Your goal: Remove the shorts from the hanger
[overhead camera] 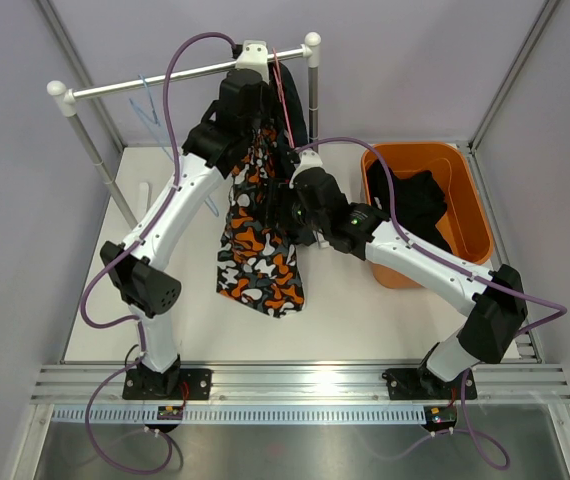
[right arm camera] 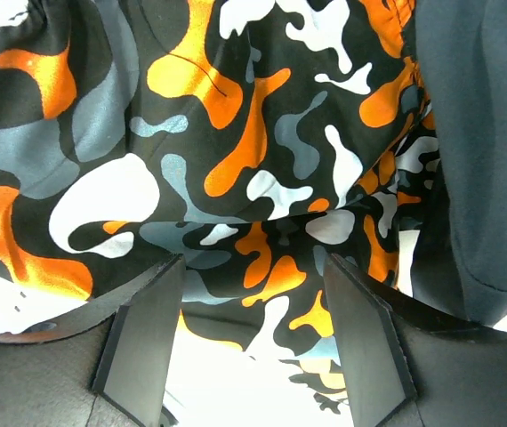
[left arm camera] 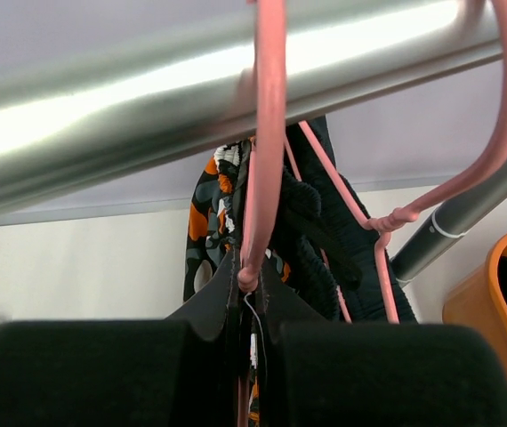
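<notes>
The left gripper (left arm camera: 249, 298), up at the rail (overhead camera: 165, 76), was clenched on the pink hanger (left arm camera: 267, 133). Below it hung the camouflage shorts (overhead camera: 260, 250), their long axis running down from the rail. The right gripper (right arm camera: 253, 342) was the nearer one to the cloth, its jaws spread and the fabric just ahead of them. Three pairs were counted: the camouflage one, the hanging black pair (overhead camera: 300, 125) beside it, and the binned black pair (overhead camera: 420, 205) inside the one orange bin (overhead camera: 475, 230).
</notes>
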{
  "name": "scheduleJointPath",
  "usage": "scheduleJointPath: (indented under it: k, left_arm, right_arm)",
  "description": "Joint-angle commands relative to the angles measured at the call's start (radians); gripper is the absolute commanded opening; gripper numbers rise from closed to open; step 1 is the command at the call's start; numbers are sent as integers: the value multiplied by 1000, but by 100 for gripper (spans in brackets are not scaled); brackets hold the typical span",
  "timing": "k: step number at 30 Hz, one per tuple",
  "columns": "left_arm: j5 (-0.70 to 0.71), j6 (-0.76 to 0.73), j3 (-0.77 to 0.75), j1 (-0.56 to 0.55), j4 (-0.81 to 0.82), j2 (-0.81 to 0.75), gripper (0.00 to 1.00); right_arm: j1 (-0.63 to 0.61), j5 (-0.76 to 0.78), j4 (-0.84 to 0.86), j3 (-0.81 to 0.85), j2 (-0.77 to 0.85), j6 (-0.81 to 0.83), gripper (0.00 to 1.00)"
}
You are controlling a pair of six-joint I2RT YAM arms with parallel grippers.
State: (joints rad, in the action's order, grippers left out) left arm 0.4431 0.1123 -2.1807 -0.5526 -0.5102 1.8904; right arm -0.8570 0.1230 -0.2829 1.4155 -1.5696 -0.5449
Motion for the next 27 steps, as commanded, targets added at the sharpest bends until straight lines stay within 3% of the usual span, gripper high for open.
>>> scheduleJointPath:
  k: [1, 6, 14, 20, 27]
  left_arm:
    - [-20, -23, -59, 6, 21, -71, 0]
    - [-35, -31, -80, 13, -68, -132, 0]
    - [-145, -17, 91, 14, -116, -307, 0]
    - [-156, 23, 137, 14, -221, -404, 0]
    - [-190, 55, 389, 11, -221, -615, 0]
  right_arm:
    - [-13, 36, 7, 40, 22, 19, 72]
    - [-13, 76, -30, 34, 80, 26, 73]
    - [-13, 127, -82, 22, 204, 51, 78]
    - [-13, 144, -121, 23, 259, 53, 79]
    - [-13, 129, -156, 34, 295, 54, 80]
